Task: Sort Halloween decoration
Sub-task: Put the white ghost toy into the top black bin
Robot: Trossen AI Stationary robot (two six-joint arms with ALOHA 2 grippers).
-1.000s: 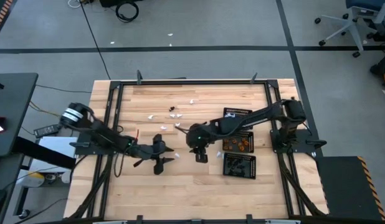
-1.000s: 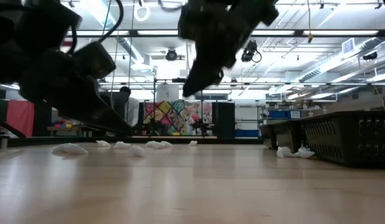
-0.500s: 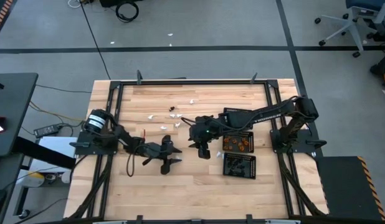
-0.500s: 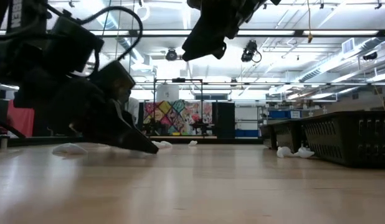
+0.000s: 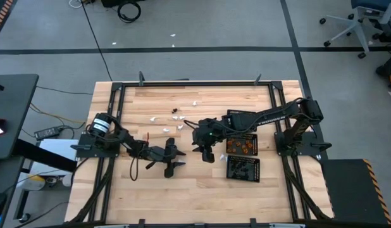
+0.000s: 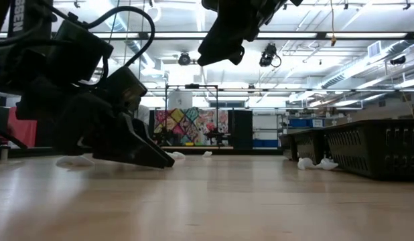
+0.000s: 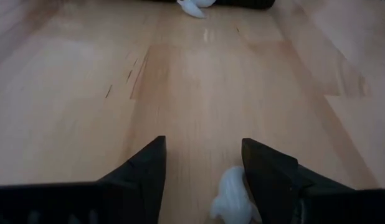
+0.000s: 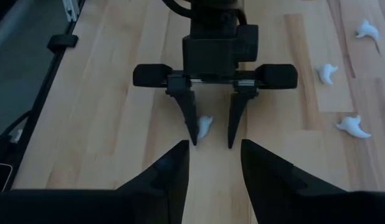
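Note:
The Halloween decoration is tiny trinkets scattered over the wooden table: white ones (image 5: pixel 168 128) left of centre and a dark and orange one (image 5: pixel 176 116) farther back. My left gripper (image 7: pixel 202 168) is open, low over the table at its near left, fingers slanting down. One white trinket (image 7: pixel 230 194) lies on the wood between the fingers, close against the inner side of one finger (image 7: pixel 262 171). My right gripper (image 8: pixel 214 171) hangs open and empty above the table's middle (image 5: pixel 205 151), facing the left gripper (image 8: pixel 212 121). My left gripper stands with a finger on either side of the white trinket (image 8: pixel 205 126), which lies flat on the table. The trinket sits right beside one finger's inner face (image 8: pixel 190 121). I cannot tell whether they touch.
Three black mesh trays stand in a row at the right: the far one (image 5: pixel 240 117), the middle one (image 5: pixel 232 146) with orange pieces, the near one (image 5: pixel 243 168). More white trinkets lie beside the near tray and out on the wood (image 8: pixel 328 73).
My left gripper has come down to the tabletop and moved a little toward the right edge, rolling slightly, so its fingers now flank the white trinket. My right gripper has risen higher above the table. Neither has opened or shut.

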